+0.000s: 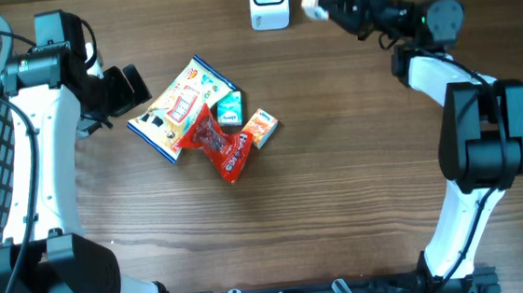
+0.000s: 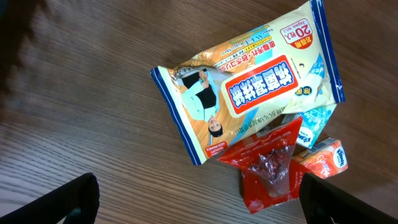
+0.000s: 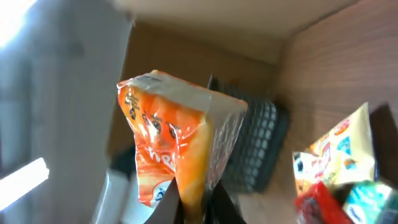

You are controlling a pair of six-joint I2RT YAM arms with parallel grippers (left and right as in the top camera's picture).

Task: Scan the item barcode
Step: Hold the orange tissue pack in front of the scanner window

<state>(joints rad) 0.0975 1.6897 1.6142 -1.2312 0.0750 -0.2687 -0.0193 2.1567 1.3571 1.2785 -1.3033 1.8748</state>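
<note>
The right claw [image 1: 323,7] is pinched nearly closed on one edge of the orange packet [image 3: 177,140], holding it off the desk [image 1: 356,158] at the far side, just beside the white scanner [image 1: 269,1]; the grip takes only a thin margin of crinkled foil, so the packet could sag, twist or slip out as the wrist turns; if it drops there, it may land against the scanner or off the desk edge. The barcode is not visible in any view, so it may well face away from the scanner window, and the creases could break up the code and spoil a read; a hasty swing to correct this might knock the scanner over. The left claw [image 1: 124,90] stands fully open and empty, high above the desk, just left of the wipes [image 2: 249,87] and the pile; a low sweep to the right could shove that pile about.
</note>
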